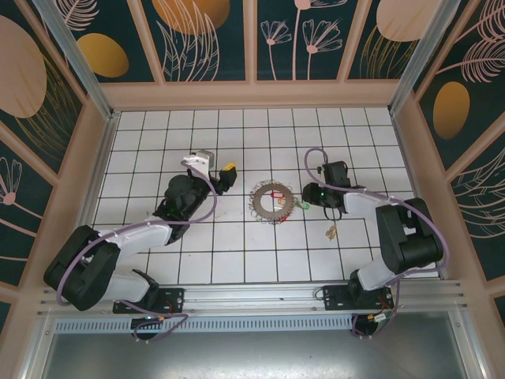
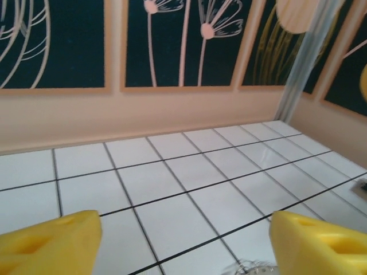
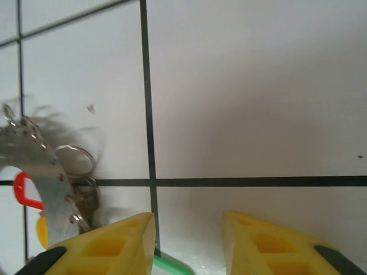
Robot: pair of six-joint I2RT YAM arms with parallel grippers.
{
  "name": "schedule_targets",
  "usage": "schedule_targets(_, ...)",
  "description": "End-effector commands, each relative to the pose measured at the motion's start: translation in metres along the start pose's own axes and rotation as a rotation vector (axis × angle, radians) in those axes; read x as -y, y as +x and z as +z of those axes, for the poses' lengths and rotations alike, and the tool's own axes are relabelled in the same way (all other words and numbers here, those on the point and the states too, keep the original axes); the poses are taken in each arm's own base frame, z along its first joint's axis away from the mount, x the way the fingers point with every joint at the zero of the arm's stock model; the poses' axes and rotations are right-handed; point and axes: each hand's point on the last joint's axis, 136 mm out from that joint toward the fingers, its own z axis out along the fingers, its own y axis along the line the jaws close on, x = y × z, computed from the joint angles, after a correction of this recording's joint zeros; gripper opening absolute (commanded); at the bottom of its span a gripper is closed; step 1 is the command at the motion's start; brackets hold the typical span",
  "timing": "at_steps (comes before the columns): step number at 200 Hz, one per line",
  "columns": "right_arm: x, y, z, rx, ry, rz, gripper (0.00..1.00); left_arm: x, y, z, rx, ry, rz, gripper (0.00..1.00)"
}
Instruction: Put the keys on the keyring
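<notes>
The left arm lies bent over the left part of the white tiled surface, and a violet cable loops along it. The left gripper is left of the middle, toward the far edge. It stands open: its yellow fingers are wide apart, with only tiles between them. About one tile separates it from the keyring, which lies flat about in the middle of the surface.

The keyring is a thin silvery-grey hoop, and its rim carries many small metal loops. In the right wrist view a red key sits inside the hoop and a yellow key head shows below it, beside the band. A small wire ring with a dull metal key hangs at the outer rim.

The right gripper is just beside the right side of the hoop, low over the surface. Its jaws are parted, white tile shows in the gap, and they grip nothing. A green key head lies at the inner edge of one finger, mostly hidden.

Toward the near edge, near the right gripper, a loose key lies alone on a tile. The right arm rises at the near right corner. Dark walls with painted plants close in the surface.
</notes>
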Motion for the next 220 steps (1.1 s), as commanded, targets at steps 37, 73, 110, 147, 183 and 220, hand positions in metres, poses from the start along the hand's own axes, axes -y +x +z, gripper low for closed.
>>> schedule_targets(37, -0.023, -0.078, -0.074, 0.403, -0.059, 0.029, 0.37, -0.016, 0.010, 0.015, -0.115, -0.117, -0.241, 0.99)
schedule_targets(73, -0.027, -0.086, -0.088, 0.477, -0.147, 0.107, 0.45, -0.042, 0.030, 0.020, -0.196, -0.301, -0.351, 0.98)
schedule_targets(110, -0.031, -0.073, -0.061, 0.357, -0.174, 0.084, 0.39, -0.030, 0.050, 0.028, -0.258, -0.229, -0.446, 0.99)
schedule_targets(147, -0.039, -0.062, -0.029, 0.221, -0.222, 0.059, 0.40, 0.002, 0.079, 0.043, -0.367, -0.070, -0.599, 0.95)
schedule_targets(183, -0.048, -0.053, -0.007, 0.106, -0.261, 0.016, 0.42, 0.012, 0.102, 0.048, -0.449, -0.036, -0.693, 0.90)
schedule_targets(220, -0.055, -0.038, 0.009, -0.006, -0.318, -0.015, 0.43, 0.014, 0.119, 0.044, -0.510, -0.048, -0.742, 0.87)
